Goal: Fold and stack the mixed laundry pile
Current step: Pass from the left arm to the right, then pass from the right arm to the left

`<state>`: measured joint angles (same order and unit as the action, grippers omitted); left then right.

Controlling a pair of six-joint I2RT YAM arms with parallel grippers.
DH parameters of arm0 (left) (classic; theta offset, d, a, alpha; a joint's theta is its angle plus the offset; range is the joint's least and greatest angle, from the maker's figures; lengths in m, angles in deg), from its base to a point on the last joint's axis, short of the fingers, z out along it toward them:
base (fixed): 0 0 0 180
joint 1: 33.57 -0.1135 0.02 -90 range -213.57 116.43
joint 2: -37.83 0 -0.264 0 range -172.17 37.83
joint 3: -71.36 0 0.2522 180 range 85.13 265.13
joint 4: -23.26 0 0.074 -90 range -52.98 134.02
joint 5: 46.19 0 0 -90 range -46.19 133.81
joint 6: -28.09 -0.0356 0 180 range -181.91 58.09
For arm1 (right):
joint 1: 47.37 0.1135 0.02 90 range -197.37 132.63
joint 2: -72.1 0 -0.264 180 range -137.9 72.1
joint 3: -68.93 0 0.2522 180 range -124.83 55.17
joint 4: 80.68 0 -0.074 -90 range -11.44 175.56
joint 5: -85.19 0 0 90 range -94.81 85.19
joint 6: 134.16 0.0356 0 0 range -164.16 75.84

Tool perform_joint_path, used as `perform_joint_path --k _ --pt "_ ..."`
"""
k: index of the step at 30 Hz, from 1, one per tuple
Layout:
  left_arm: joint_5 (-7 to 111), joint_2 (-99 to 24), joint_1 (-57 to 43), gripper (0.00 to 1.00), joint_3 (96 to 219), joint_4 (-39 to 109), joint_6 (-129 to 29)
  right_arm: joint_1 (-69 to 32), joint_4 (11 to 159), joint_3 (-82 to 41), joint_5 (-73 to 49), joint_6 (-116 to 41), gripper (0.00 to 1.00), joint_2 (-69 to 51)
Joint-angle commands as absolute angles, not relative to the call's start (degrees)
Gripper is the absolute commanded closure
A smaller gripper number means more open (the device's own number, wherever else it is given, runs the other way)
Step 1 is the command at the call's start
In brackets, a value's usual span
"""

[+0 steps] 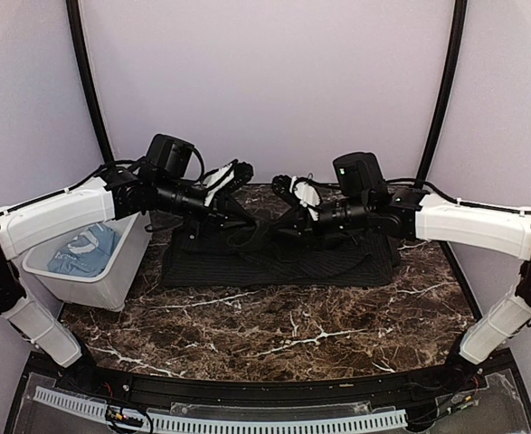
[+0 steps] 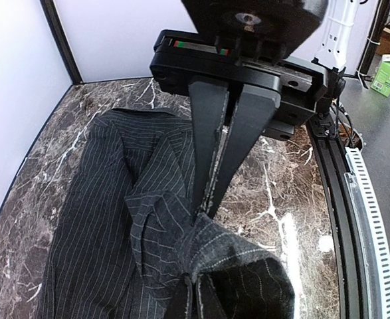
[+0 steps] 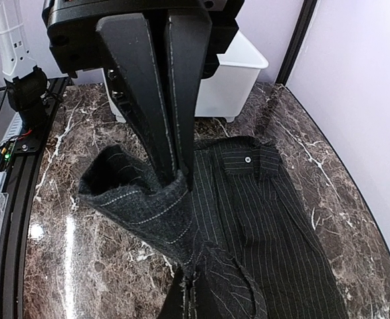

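Folding the shirt [image 2: 101, 252]: left end effector [image 2: 206, 203] and right end effector [image 3: 179, 174] each pinch its cloth; next, probably carry both edges across together

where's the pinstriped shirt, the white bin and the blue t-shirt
pinstriped shirt [image 3: 261, 159]: right wrist view, on its collar
white bin [image 1: 80, 287]: top view, on its front wall
blue t-shirt [image 1: 82, 253]: top view, on the fabric inside the bin

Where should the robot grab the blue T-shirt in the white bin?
Pinch the crumpled top fold of the blue T-shirt, probably coming straight down from above: it lies bunched low inside the white bin, whose walls block every sideways approach.
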<state>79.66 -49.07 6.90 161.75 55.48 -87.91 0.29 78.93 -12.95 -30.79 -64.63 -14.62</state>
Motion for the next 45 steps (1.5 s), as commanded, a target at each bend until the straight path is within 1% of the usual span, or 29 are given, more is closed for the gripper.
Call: perform_joint_path --k 1,3,4,5,6,7,8,10,11,13,18,20,22,26,31,35,39,45 --pt "79.22 -46.11 6.00 0.99 159.69 51.62 -85.50 0.67 81.89 -14.00 -29.26 -63.13 1.00 -15.61" --pt "76.24 -45.35 5.98 0.95 158.71 49.84 -83.76 0.70 82.00 -14.26 -28.32 -62.70 1.00 -15.82" --pt "72.44 -45.16 5.94 0.80 158.61 49.04 -82.72 0.66 82.25 -14.59 -26.06 -61.90 1.00 -16.04" --pt "70.43 -44.80 5.57 0.70 158.60 48.16 -79.37 0.70 82.27 -15.07 -23.67 -61.24 1.00 -16.47" --pt "64.44 -44.66 4.91 0.54 158.47 47.64 -76.71 0.65 82.99 -15.28 -20.94 -60.28 1.00 -16.80" --pt "61.72 -44.12 4.44 0.45 158.42 47.74 -71.54 0.68 83.84 -15.42 -17.71 -58.81 1.00 -17.22" --pt "58.26 -43.75 3.22 0.43 158.42 48.36 -66.82 0.74 84.38 -15.78 -14.96 -57.55 1.00 -17.84" --pt "54.14 -41.78 2.04 0.37 157.16 49.65 -59.44 0.77 85.06 -16.74 -9.56 -55.89 1.00 -19.86" --pt "53.46 -39.84 1.90 0.15 155.41 49.80 -57.07 0.91 85.27 -17.34 -6.24 -54.98 1.00 -21.02" --pt "52.41 -37.01 1.78 0.03 152.33 50.55 -50.20 1.23 85.31 -19.35 1.58 -53.72 1.00 -24.01" --pt "55.13 -30.28 1.87 0.01 144.08 48.57 -29.74 2.63 87.69 -26.14 10.08 -50.87 1.00 -31.59" --pt "56.25 -28.32 2.12 0.01 140.25 43.41 -23.12 3.31 87.16 -29.22 12.29 -49.67 1.00 -34.76" --pt "55.79 -26.84 2.45 0.01 135.54 39.02 -17.69 4.29 87.98 -30.75 12.28 -49.39 1.00 -36.91" --pt "52.42 -27.07 2.55 0.01 132.34 34.06 -9.17 6.82 86.92 -33.20 12.65 -47.97 1.00 -39.90" --pt "47.22 -29.10 2.47 0.01 130.86 32.77 1.88 9.51 87.06 -32.88 13.77 -45.28 1.00 -41.08" --pt "44.59 -31.64 2.30 0.01 132.20 35.37 10.11 10.45 87.17 -32.53 14.04 -44.27 1.00 -41.57" --pt "46.18 -35.33 2.29 0.01 134.57 35.60 15.48 11.34 86.79 -32.81 14.78 -44.16 1.00 -42.06" --pt "49.32 -38.10 2.29 0.01 134.24 32.68 20.81 11.94 87.11 -33.01 15.77 -44.16 1.00 -42.51"
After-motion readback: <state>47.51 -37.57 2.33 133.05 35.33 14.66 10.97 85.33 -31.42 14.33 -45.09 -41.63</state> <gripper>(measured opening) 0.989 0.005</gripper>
